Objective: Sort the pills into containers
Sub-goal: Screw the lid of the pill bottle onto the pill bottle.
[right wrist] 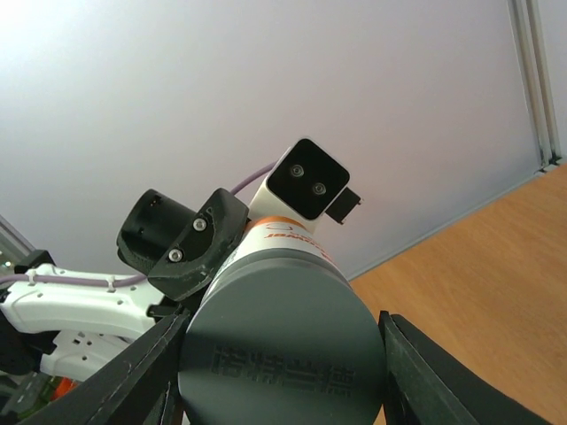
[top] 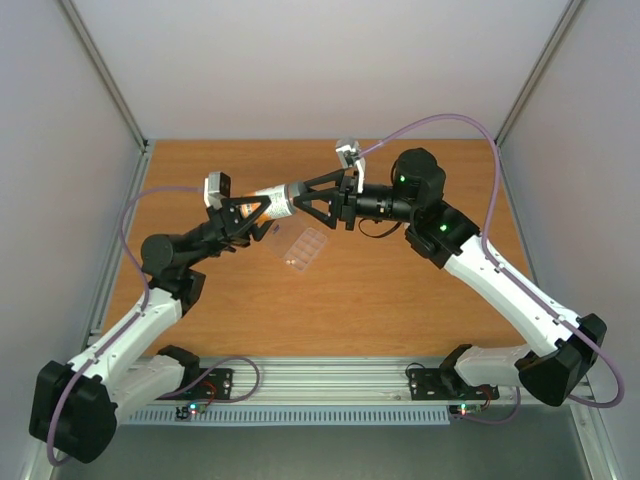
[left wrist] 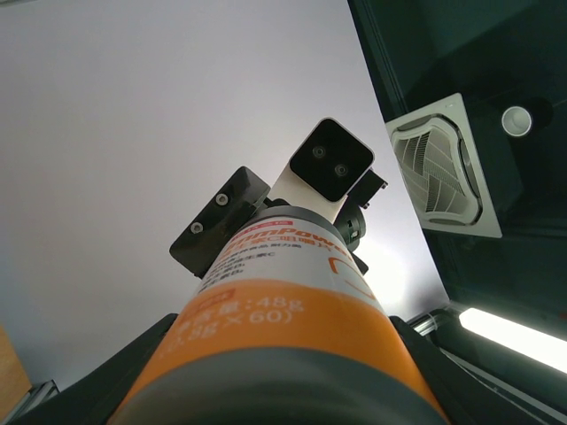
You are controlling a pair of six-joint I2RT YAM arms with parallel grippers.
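From above, I see the pill box (top: 305, 244) lying flat on the bench (top: 400, 290). Two pale specks sit in its near cells, too small to name. Beyond the box, both arms meet at a sideways bottle (top: 274, 204).

Left wrist: my left tool (left wrist: 283, 328) clamps the bottle's orange body.

Right wrist: my right tool (right wrist: 283, 323) flanks the grey cap (right wrist: 292, 376); I cannot tell whether it grips.
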